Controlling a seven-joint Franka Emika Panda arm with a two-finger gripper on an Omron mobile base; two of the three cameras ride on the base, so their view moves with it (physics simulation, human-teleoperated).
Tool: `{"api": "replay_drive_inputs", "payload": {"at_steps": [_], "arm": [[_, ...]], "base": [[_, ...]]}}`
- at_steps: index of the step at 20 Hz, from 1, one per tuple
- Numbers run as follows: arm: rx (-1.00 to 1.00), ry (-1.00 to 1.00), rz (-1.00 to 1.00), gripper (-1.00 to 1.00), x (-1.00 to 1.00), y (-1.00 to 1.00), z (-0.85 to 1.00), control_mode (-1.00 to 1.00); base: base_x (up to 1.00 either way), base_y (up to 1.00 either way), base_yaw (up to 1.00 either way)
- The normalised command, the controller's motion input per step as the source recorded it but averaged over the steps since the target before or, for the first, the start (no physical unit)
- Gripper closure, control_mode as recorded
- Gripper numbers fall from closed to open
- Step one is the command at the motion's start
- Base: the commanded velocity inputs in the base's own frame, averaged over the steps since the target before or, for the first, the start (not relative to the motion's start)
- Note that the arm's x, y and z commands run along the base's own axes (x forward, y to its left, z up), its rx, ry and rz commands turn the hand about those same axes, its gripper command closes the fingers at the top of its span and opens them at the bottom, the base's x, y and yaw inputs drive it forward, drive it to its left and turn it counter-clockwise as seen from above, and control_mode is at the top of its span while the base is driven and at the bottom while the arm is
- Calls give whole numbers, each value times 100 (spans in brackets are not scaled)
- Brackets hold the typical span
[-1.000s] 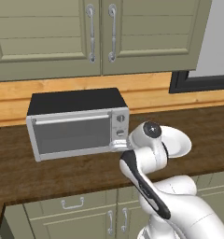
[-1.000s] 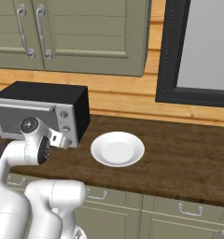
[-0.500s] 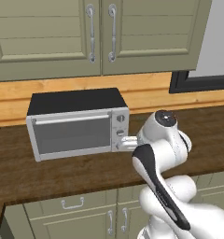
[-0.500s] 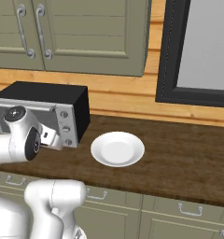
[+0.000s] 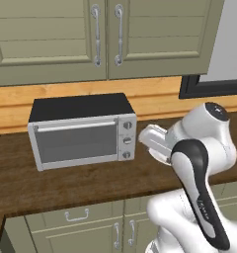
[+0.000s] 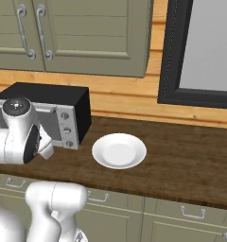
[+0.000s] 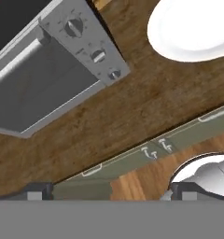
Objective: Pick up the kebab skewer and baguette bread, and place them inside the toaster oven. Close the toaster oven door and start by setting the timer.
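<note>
Toaster oven (image 5: 83,131) on a wooden counter (image 5: 66,183), door (image 5: 76,143) closed.
The gripper (image 7: 111,191) hangs in the air in front of the oven with fingers spread wide, holding and touching nothing. A white plate (image 6: 119,150) sits just right of the oven's three knobs.

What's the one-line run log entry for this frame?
end effector: open, empty, beside knobs | toaster oven door: shut | white plate: bare, right of toaster oven | timer: set

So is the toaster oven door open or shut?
Shut: the toaster oven door sits flush with the front, handle bar along its top.
</note>
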Motion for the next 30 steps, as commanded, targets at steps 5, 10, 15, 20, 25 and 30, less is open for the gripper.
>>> {"api": "replay_drive_inputs", "payload": {"at_steps": [5,10,15,20,25,30], "arm": [[22,-23,-50,-100,-28,0,-22,-100],[19,-13,-69,-100,-35,1,-59,-100],[35,-21,-63,-100,-38,0,-81,-100],[43,-28,-58,-100,-35,0,-89,-100],[47,-45,-50,-100,-10,0,-100,-100],[21,-68,-41,-100,-27,1,-100,-100]], "base": [[0,0,0],[0,0,0],[0,0,0],[0,0,0],[0,0,0],[0,0,0]]}}
